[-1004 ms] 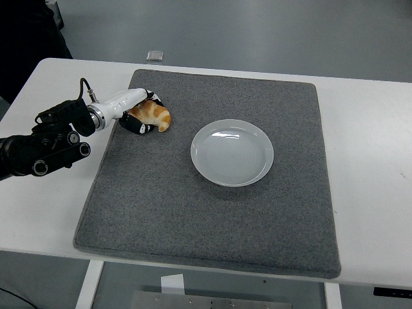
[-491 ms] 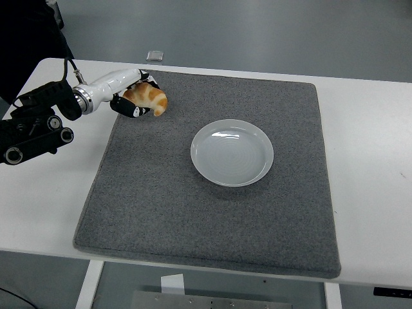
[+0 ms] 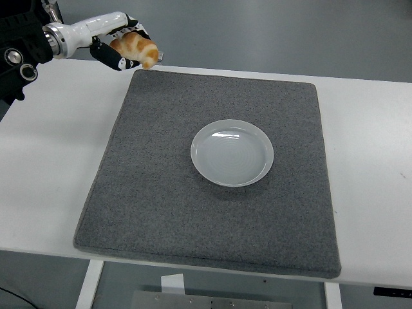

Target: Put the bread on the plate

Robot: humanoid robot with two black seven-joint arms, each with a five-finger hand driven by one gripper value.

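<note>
**Bread held high, plate far off**

The round white ceramic plate (image 3: 232,152) sits empty mid-mat. At ten o'clock my left hand (image 3: 119,46) curls around the golden-brown bread roll (image 3: 136,49), held aloft. A loose grip could drop it short during the carry.

A rectangular dark grey felt mat (image 3: 212,212) covers most of the white desk (image 3: 367,193); grey floor (image 3: 270,32) lies beyond.

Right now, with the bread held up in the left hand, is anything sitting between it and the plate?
Nothing visible is. The left hand holds the bread raised near the far-left corner of the grey mat. The white plate sits empty mid-mat, and only bare mat lies between them.
</note>
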